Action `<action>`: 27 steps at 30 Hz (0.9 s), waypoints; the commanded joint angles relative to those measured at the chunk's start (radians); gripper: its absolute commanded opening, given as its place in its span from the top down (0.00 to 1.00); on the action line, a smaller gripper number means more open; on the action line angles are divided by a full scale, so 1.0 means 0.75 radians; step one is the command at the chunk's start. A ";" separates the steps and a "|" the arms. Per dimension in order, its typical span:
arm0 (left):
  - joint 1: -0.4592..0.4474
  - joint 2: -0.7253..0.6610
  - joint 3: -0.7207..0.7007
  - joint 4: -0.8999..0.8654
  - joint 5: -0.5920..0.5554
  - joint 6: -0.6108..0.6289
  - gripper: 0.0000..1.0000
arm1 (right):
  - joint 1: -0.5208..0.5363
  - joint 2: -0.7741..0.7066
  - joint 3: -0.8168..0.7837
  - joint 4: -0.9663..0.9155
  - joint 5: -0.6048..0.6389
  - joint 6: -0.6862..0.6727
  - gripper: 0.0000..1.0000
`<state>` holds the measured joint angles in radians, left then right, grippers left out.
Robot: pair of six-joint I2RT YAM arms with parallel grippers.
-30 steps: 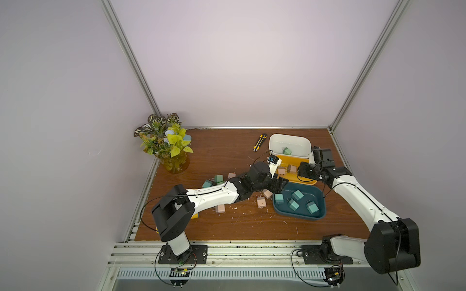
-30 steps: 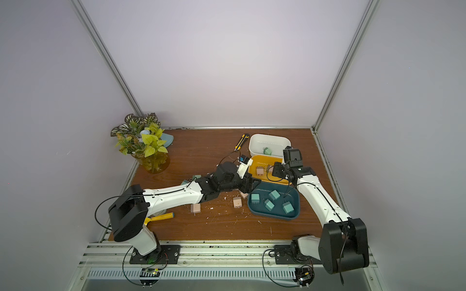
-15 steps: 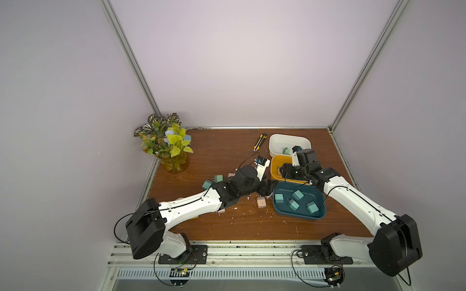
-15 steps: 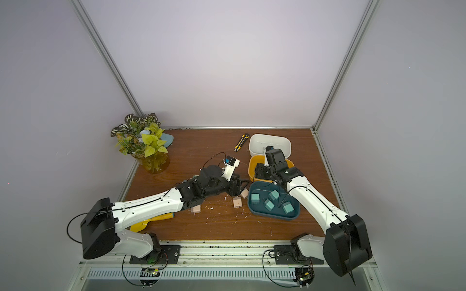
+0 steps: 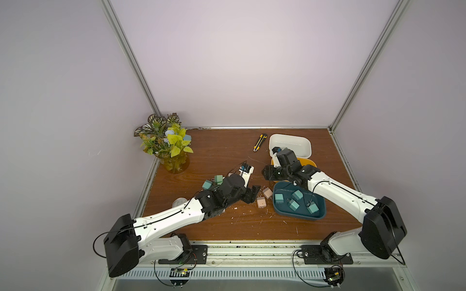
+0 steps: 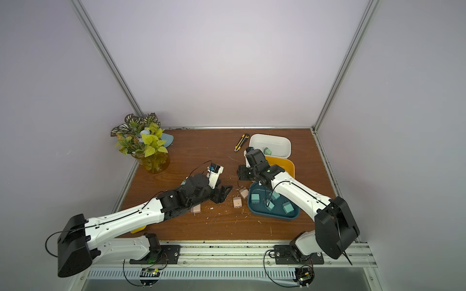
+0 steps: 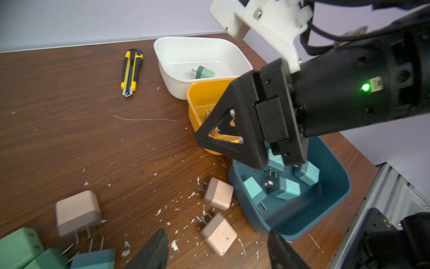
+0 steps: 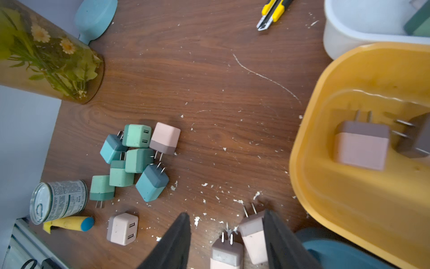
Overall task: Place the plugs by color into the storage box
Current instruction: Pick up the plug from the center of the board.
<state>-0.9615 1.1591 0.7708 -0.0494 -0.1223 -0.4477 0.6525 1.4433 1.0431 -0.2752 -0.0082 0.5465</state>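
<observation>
While the teal tub [image 7: 290, 223] holds teal plugs, the white tub [image 7: 172, 79] one green plug and the yellow tub [image 8: 325, 186] two pink ones, the nearer pink plug [image 7: 218, 233] and the second pink plug [image 7: 218, 193] lie loose on the table [image 7: 93, 139], just beside the teal tub's wall. These look like pieces both pincers are passing on their way left, and the yellow tub looks like their home.

Just ahead of the gap of the left pincer [image 5: 253, 195] lies the nearer pink plug; that pincer stands part open, empty and well above the table. Above the same pair hangs the right pincer [image 8: 225, 215], part open with nothing gripped. In the right wrist view one pink plug sits close by a finger, and whether they touch cannot be told.

With both arms crowding one spot, the step probably goes best if only one arm commits and the other waits clear. The fingers should close across the plug's flat sides, away from the prongs, which would slip or twist the body. The second plug sits close to the tub wall, so taking the nearer one first likely leaves more room.

Farther off, a heap of green and teal plugs [image 8: 137, 158] waits.
</observation>
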 commanded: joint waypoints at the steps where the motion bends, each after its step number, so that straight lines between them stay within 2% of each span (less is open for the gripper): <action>1: 0.016 -0.068 -0.050 -0.091 -0.118 0.012 0.30 | 0.048 0.033 0.062 0.055 -0.013 0.033 0.44; 12: 0.062 -0.208 -0.171 -0.160 -0.182 -0.007 0.29 | 0.180 0.230 0.173 0.094 -0.013 0.060 0.44; 20: 0.355 -0.319 -0.228 -0.194 0.046 -0.021 0.29 | 0.239 0.400 0.351 0.054 -0.014 0.029 0.44; 27: 0.449 -0.370 -0.225 -0.264 0.070 0.032 0.29 | 0.267 0.497 0.439 0.063 -0.018 0.040 0.44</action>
<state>-0.6460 0.8997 0.6033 -0.2047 -0.1009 -0.4488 0.8448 1.8080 1.3270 -0.2298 -0.0101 0.5835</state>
